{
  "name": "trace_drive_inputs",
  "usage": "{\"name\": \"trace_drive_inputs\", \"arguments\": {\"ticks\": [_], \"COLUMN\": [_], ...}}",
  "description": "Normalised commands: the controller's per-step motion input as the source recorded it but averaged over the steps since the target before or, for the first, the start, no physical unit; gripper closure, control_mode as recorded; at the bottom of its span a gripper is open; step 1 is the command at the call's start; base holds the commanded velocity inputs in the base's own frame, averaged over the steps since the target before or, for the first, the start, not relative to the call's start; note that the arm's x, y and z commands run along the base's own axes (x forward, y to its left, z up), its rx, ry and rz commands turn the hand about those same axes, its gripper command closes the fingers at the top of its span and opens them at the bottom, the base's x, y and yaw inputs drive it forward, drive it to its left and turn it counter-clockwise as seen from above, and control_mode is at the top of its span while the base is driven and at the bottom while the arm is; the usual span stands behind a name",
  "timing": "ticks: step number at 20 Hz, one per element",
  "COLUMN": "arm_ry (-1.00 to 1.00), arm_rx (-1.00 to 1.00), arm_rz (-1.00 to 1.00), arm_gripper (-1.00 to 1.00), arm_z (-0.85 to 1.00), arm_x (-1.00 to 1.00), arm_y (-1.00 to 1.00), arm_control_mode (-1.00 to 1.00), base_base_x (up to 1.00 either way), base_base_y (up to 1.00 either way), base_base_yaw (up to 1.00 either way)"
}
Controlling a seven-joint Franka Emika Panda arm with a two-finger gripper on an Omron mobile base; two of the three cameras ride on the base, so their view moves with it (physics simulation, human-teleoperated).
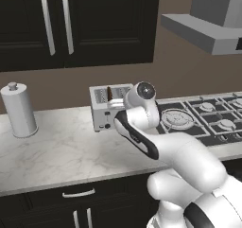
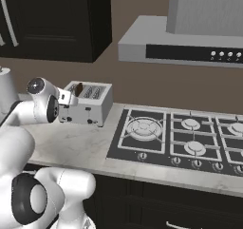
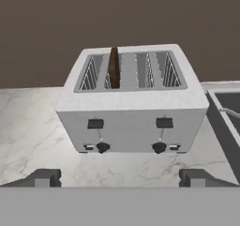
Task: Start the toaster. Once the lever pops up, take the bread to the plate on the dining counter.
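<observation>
A: Hand view has the toaster [image 3: 133, 103] square ahead of the gripper [image 3: 120, 177], jaws spread wide, nothing between them

B: And the bread [image 3: 114, 66]?

A: Standing on edge in the second slot from the left, its top poking out. Both levers sit high, so toasting hasn't started, I'd say

B: Which lever, then?

A: The left lever [image 3: 95, 124], below the bread and left of the gripper's centre, so it's forward and a touch left

White canister [image 1: 19, 109] on marbled worktop [image 1: 61, 151], gas hob [image 2: 182, 138] under grey hood [image 2: 190, 38], dark cabinets [image 1: 71, 23].
</observation>
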Motion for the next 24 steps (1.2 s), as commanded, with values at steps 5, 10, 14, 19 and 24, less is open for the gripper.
{"name": "trace_drive_inputs", "arguments": {"ticks": [5, 10, 14, 19, 24], "arm_ry": [0.0, 0.0, 0.0, 0.0, 0.0], "arm_rx": [0.0, 0.0, 0.0, 0.0, 0.0], "arm_rz": [0.0, 0.0, 0.0, 0.01, 0.01], "arm_gripper": [-1.0, -1.0, -1.0, -1.0, -1.0], "arm_z": [-0.2, -0.21, -0.15, -0.13, -0.07], "arm_x": [0.08, 0.09, 0.17, 0.17, 0.18], "arm_y": [0.11, 0.07, 0.01, 0.0, 0.0], "arm_control_mode": [-1.0, -1.0, -1.0, -1.0, -1.0], "base_base_x": [0.0, 0.0, 0.0, 0.0, 0.0], "base_base_y": [0.0, 0.0, 0.0, 0.0, 0.0], "base_base_yaw": [0.0, 0.0, 0.0, 0.0, 0.0]}}
